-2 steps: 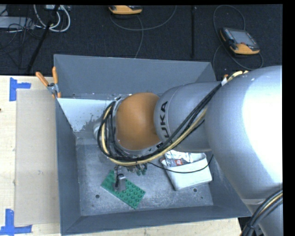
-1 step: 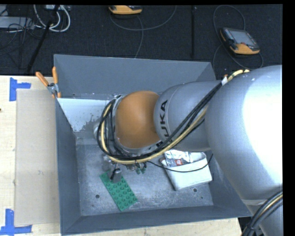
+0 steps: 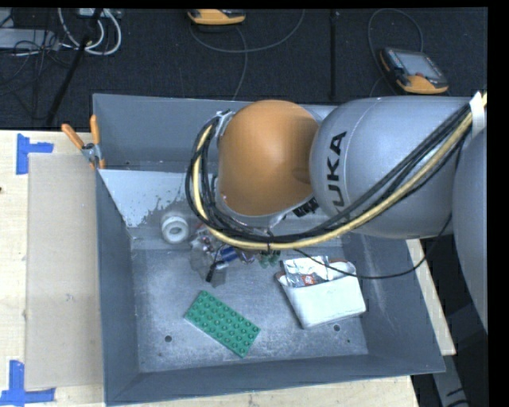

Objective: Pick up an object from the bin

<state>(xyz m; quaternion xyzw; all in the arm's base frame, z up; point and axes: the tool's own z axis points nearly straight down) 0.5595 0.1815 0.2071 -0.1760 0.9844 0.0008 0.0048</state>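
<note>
From where I stand, the floor (image 3: pixel 302 56) on the far side is dark, almost black, with a rough, carpet-like surface. A tangle of white cables (image 3: pixel 99 30) lies in the far left corner. Thin cords (image 3: pixel 242 60) loop across the middle (hard to follow against the dark). An orange-and-grey handheld unit (image 3: pixel 216 14) rests at the far edge, and a second handheld unit (image 3: pixel 413 70) lies to the right.

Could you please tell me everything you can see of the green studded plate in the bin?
The green plate is a flat, thin rectangle covered with rows of small studs, plastic by its look and whole. It lies flat on the bin floor, near the front, turned diagonally. Nothing touches it: the tool is farther back, the white box to its right, both apart.
</note>
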